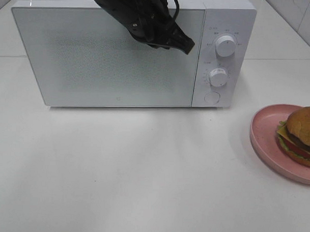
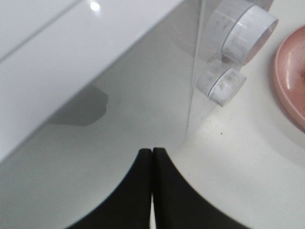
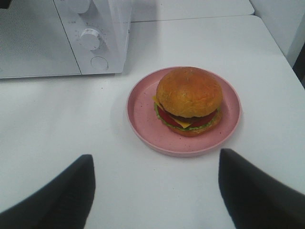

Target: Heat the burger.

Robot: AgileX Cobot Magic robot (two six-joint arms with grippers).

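The burger, with a golden bun, cheese, tomato and lettuce, sits on a round pink plate at the table's right edge. The white microwave stands at the back with its door closed. My left gripper is shut, with nothing between its fingers. It hangs in front of the door's upper right part, close to the seam beside the control panel. My right gripper is open and empty, a short way in front of the plate; the high view does not show it.
The microwave's control panel carries two knobs and a round button. The white table spreads in front of the microwave. A tiled wall rises at the back right.
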